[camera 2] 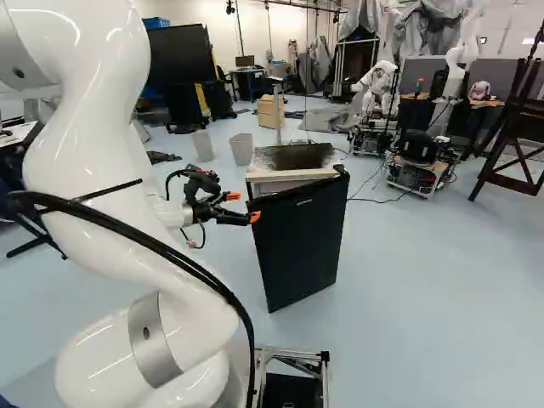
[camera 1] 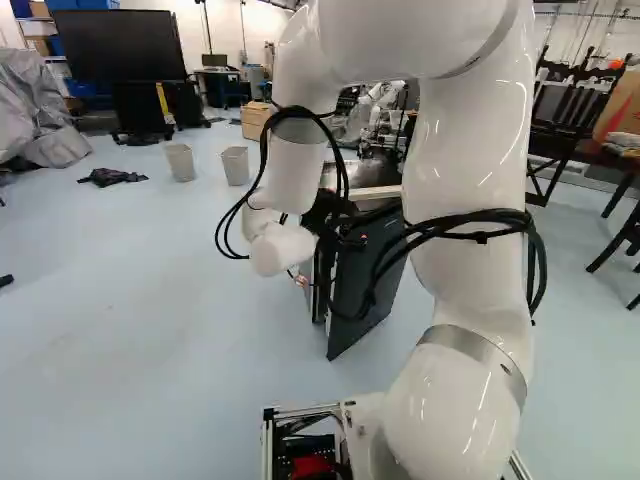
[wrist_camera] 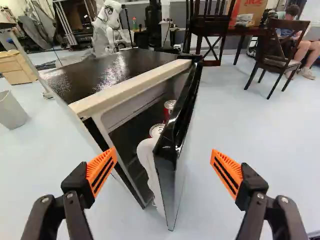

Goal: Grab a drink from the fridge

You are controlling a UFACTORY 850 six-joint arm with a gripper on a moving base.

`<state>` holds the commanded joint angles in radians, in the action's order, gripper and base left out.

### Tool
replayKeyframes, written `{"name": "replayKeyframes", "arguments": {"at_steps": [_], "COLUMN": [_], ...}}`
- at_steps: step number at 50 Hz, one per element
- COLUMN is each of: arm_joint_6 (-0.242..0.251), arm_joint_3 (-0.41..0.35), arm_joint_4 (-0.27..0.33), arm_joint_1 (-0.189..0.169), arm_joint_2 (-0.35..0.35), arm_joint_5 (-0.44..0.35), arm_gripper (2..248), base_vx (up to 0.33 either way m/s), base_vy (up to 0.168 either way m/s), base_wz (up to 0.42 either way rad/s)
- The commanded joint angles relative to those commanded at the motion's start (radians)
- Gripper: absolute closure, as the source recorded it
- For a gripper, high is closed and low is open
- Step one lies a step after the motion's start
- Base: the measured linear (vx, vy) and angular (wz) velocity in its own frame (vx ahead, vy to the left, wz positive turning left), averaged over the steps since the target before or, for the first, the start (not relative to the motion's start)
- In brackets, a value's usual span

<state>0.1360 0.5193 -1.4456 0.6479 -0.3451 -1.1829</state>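
Two drink cans (wrist_camera: 170, 105) in the fridge (camera 2: 297, 159), upright at the inner side of the door (camera 2: 302, 242), one behind the other. Door partly open, cans visible through the gap in wrist view. Gripper (camera 2: 244, 206) at the door's free edge; contact unclear. Jaws wide apart, nothing clamped; wrist view has the door edge ahead, between the orange pads (wrist_camera: 101, 170). Two bins (camera 2: 242, 150) and a wooden box (camera 2: 270, 111) past the fridge. Another robot (camera 2: 376, 87) farther back, chair (wrist_camera: 281, 45) well apart.
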Motion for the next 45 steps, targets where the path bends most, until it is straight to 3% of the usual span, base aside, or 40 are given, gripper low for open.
{"name": "replayKeyframes", "arguments": {"at_steps": [45], "arm_joint_6": [0.000], "arm_joint_3": [-0.002], "arm_joint_4": [-0.025], "arm_joint_1": [0.000], "arm_joint_2": [0.001], "arm_joint_5": [-0.009], "arm_gripper": [3], "base_vx": [0.000], "base_vy": [0.000], "base_wz": [0.000]}}
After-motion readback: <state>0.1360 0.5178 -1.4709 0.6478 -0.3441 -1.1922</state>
